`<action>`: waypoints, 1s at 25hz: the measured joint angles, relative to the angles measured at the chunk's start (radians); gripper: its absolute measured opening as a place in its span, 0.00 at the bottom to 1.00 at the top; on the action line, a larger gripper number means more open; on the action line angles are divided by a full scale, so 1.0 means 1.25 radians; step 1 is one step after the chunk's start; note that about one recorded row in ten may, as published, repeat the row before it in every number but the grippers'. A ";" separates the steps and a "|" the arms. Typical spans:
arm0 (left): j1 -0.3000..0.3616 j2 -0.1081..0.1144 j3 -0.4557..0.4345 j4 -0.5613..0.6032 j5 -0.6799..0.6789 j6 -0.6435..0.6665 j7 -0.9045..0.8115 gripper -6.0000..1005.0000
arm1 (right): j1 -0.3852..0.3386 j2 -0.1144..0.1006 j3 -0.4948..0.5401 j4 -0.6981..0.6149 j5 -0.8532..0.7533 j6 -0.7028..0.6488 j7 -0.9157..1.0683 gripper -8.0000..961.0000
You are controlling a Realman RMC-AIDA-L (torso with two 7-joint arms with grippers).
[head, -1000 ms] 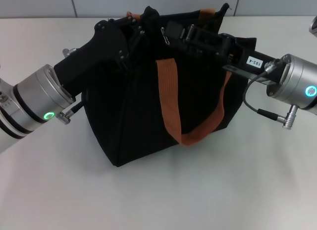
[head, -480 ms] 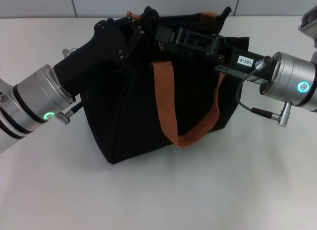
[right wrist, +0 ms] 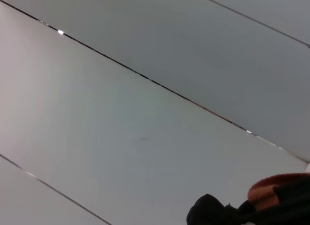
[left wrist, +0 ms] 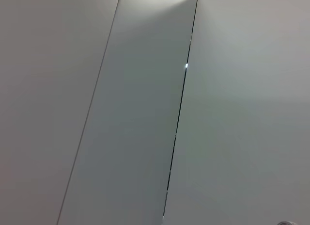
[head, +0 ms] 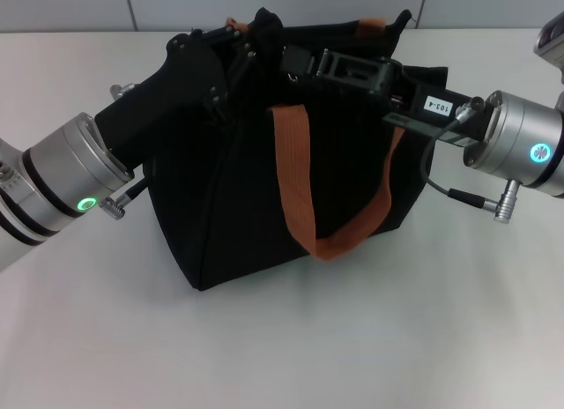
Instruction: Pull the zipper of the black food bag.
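The black food bag (head: 238, 206) stands on the white table in the head view, one orange-brown handle (head: 300, 180) hanging down its front. My left gripper (head: 240, 55) is at the bag's top left corner, shut on the bunched fabric there. From the right, my right gripper (head: 293, 63) reaches along the bag's top edge, half open and closing at the zipper (head: 289, 74), which shows only as a small silver glint under the tips. The right wrist view catches a corner of the bag (right wrist: 213, 213) and a strap (right wrist: 278, 188). The left wrist view shows only wall panels.
White table (head: 352, 338) spreads in front of and beside the bag. A grey panelled wall (head: 264, 3) runs close behind the bag. A cable with a plug (head: 502, 206) hangs from my right wrist above the table.
My right gripper has shifted slightly left at the bag's top. The bag's front and handle shifted slightly left. The left arm has held still.
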 joint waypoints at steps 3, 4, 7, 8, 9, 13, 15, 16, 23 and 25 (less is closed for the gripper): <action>0.000 0.000 0.000 0.000 -0.001 0.000 0.000 0.03 | 0.000 0.000 -0.003 -0.004 -0.001 0.007 -0.005 0.42; 0.000 0.000 0.000 0.000 -0.001 0.000 0.000 0.03 | 0.000 0.000 -0.003 -0.004 -0.001 0.007 -0.005 0.41; 0.000 0.000 0.000 0.000 -0.001 0.000 0.000 0.03 | -0.002 0.000 -0.001 -0.004 -0.001 0.008 -0.016 0.33; 0.000 0.000 0.000 0.000 -0.001 0.000 0.000 0.03 | -0.003 0.000 0.001 -0.004 -0.001 0.008 -0.027 0.29; 0.000 0.000 0.000 0.000 -0.001 0.000 0.000 0.03 | -0.003 0.000 0.001 -0.004 -0.001 0.008 -0.027 0.25; 0.000 0.000 0.000 -0.001 -0.001 0.000 0.000 0.03 | -0.007 0.001 0.002 -0.001 0.001 0.007 -0.051 0.04; 0.000 0.000 0.000 -0.001 -0.001 0.000 0.000 0.03 | -0.008 0.001 0.003 0.000 0.001 0.006 -0.053 0.03; 0.002 0.000 0.000 -0.001 -0.001 -0.001 0.000 0.03 | -0.012 0.001 0.003 0.000 0.002 0.007 -0.053 0.02; 0.027 0.000 -0.012 -0.001 -0.001 -0.007 0.000 0.03 | -0.025 -0.001 0.011 -0.006 0.003 0.006 -0.048 0.01; 0.030 0.000 -0.015 -0.001 -0.001 -0.007 0.000 0.03 | -0.025 -0.001 0.012 -0.006 0.003 0.005 -0.048 0.01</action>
